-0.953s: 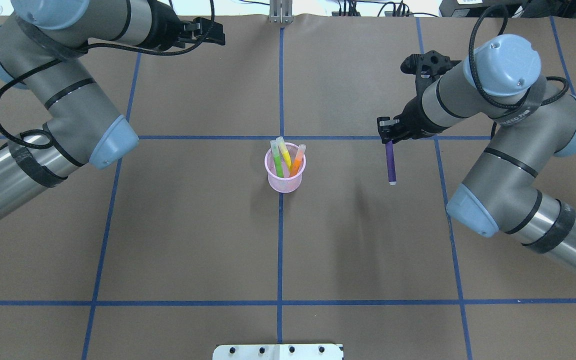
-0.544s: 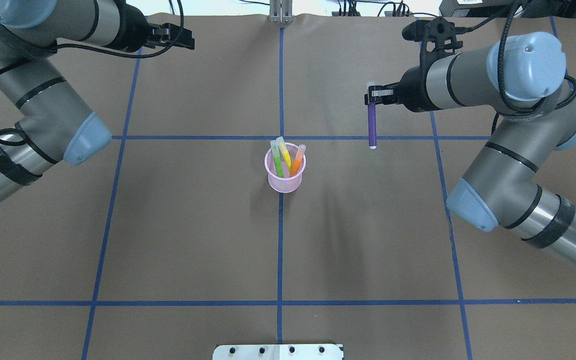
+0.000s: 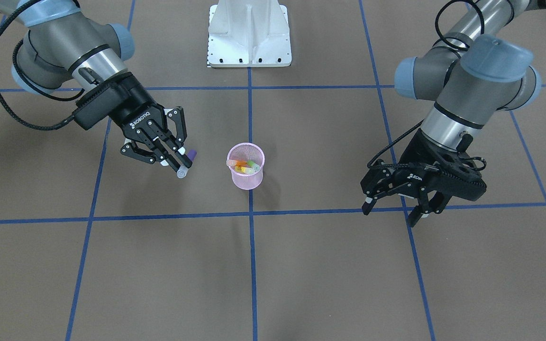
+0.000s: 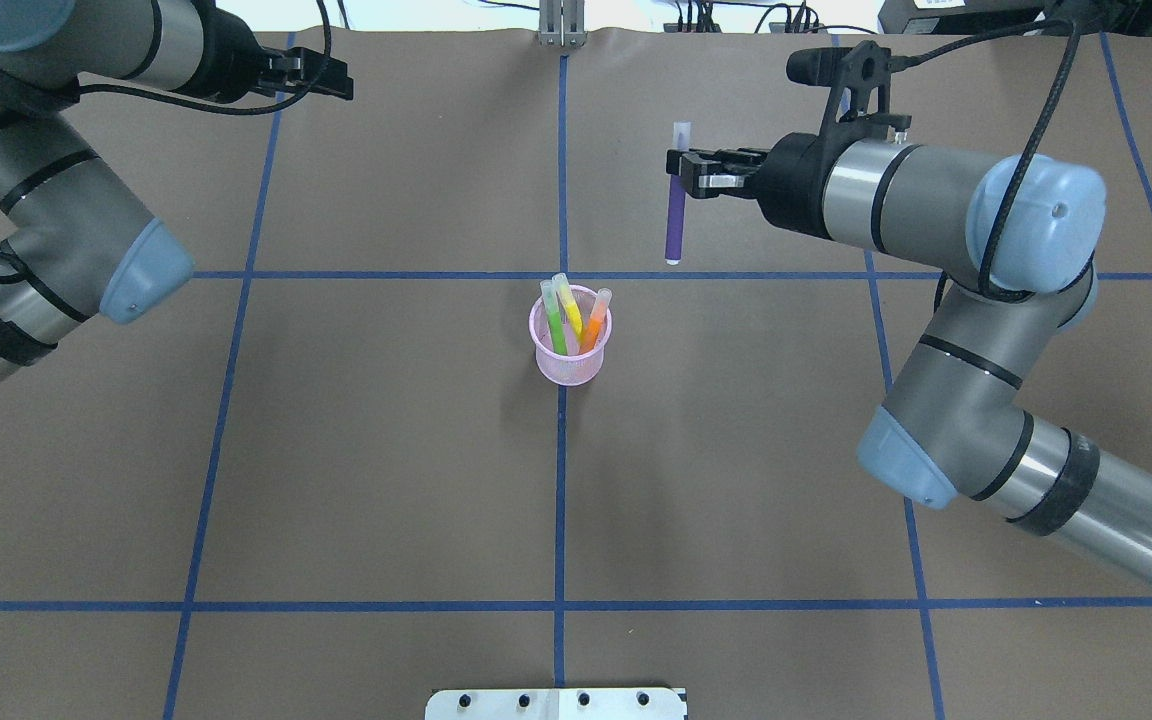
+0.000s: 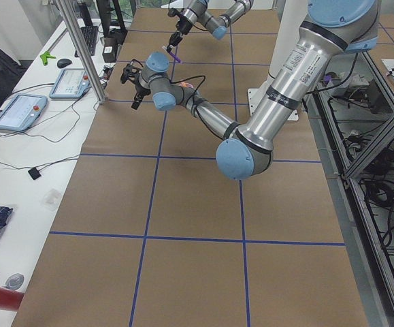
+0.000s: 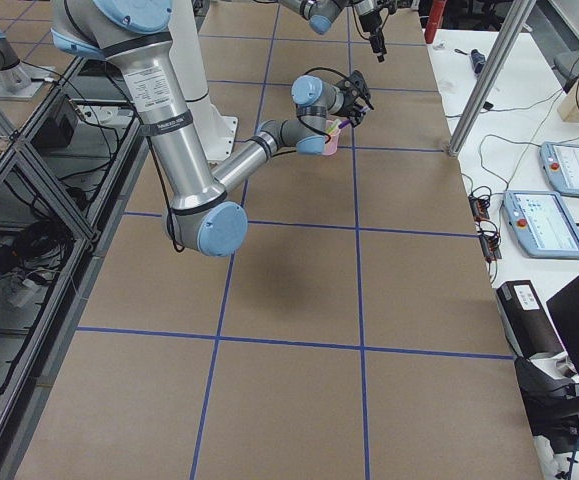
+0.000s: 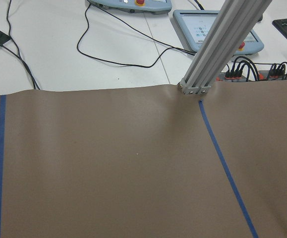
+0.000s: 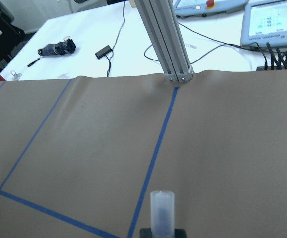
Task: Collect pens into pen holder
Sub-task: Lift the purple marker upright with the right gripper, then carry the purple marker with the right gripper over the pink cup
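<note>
Beyond the blue-taped brown paper (image 7: pixel 108 173) lies a cable-strewn white bench (image 7: pixel 59 44).

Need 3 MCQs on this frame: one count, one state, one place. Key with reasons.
1. How many pens stand in the pen holder? A two B three C four
2. The left gripper is: A open and empty B shut on a pen C shut on the pen holder
3. Where is the purple pen? A in the pen holder B clamped in the right gripper C in the left gripper
Key: 1 B, the green pen, yellow pen and orange pen stick out of it; 2 A, its fingers are spread with nothing between; 3 B, the fingers pinch it below its cap.
</note>
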`<action>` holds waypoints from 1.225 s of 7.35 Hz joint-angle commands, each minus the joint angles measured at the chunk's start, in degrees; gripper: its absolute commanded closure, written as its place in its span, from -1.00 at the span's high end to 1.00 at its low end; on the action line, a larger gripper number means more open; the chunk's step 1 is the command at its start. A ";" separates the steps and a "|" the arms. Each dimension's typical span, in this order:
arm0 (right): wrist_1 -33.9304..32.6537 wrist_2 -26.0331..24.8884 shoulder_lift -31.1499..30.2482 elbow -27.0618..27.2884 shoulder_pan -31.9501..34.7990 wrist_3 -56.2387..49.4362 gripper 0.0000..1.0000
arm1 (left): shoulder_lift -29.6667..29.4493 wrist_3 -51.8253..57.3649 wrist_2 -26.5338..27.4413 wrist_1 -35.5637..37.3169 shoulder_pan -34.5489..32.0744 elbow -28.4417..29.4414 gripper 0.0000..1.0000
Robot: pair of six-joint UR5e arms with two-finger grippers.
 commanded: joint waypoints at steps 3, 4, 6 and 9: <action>3.33 -15.48 0.63 -0.43 -11.82 -8.56 -1.00 | 1.16 0.01 -0.01 -0.18 -0.18 0.59 0.99; 2.98 -19.18 1.41 -1.31 -13.95 -8.86 -1.00 | 1.94 0.01 -0.10 -0.27 -0.18 0.59 0.99; 2.98 -21.15 4.92 -5.26 -15.11 -8.95 -1.00 | 2.21 0.01 -0.19 -0.27 -0.35 0.94 0.99; 3.07 -21.67 5.91 -7.55 -15.11 -8.96 -1.00 | 2.30 0.89 -0.19 -0.27 -0.35 1.81 0.99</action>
